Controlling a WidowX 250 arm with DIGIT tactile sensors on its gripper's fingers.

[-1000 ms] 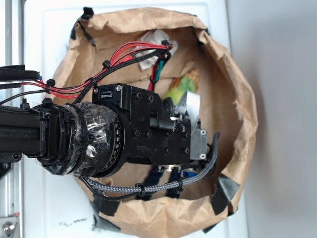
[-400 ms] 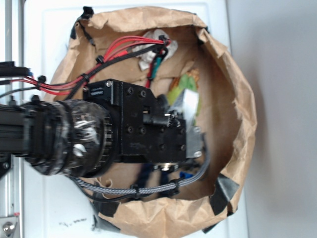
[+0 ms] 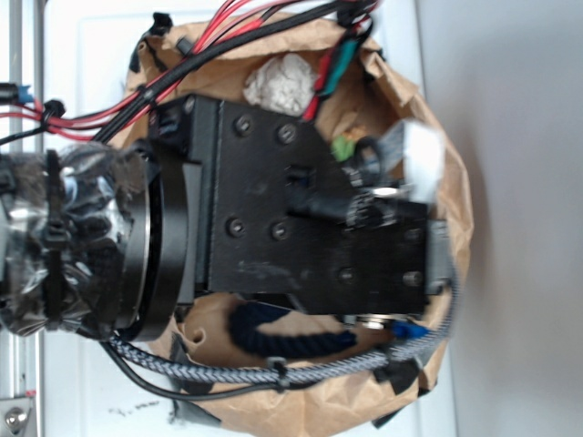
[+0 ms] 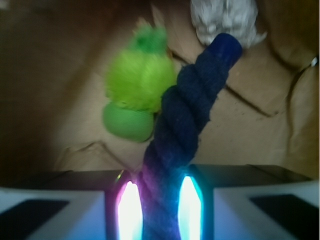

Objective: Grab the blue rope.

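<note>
while jaws clamp it, blue rope (image 4: 187, 117) juts out between them.

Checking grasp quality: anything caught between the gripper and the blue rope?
Nothing visible. In the wrist view the blue rope runs straight into the gripper, between its two lit pads, with nothing else in the gap. The green plush toy lies apart, left of the rope.

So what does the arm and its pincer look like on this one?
The arm is boxy black metal with visible screws, its wrist wrapped in clear tape over black. Red and black wires run along the top, and a grey braided cable loops underneath, held by zip ties. The pincer has pale fingers with pads glowing pink and cyan.
</note>
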